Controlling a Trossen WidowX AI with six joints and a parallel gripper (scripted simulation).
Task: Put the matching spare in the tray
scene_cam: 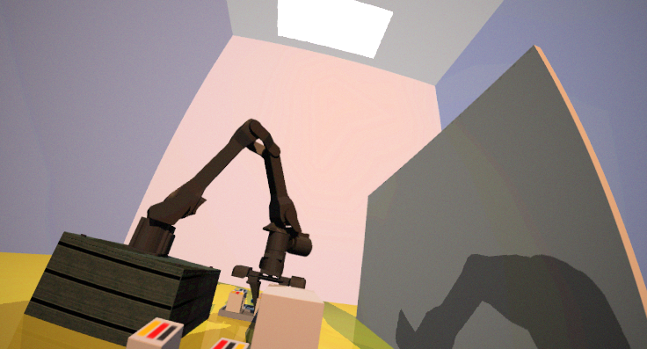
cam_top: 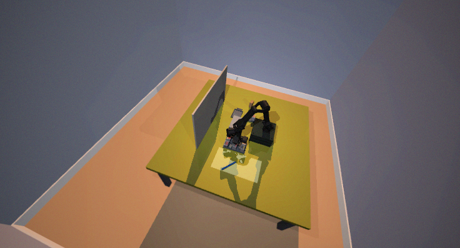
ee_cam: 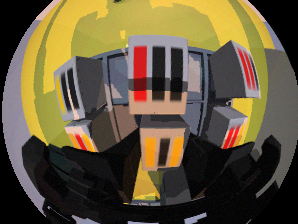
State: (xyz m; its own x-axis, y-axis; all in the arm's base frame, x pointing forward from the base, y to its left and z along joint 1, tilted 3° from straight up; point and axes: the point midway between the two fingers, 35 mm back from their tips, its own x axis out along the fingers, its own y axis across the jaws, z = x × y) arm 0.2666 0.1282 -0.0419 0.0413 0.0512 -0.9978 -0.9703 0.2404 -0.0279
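My gripper points down into the rack. It is shut on the spare with yellow, black and yellow stripes, in the middle column of the wrist view. The spare with red, black and black stripes stands just beyond it. Other spares stand at the sides: yellow and black stripes at left, red stripes at right. A small grey tray-like piece lies behind the arm. The mounted unit's printed back cannot be made out.
A tall grey panel stands beside the work area. The arm's dark base box is on the other side. A pale block and a striped block are near the exterior camera. A blue bar lies in front of the rack.
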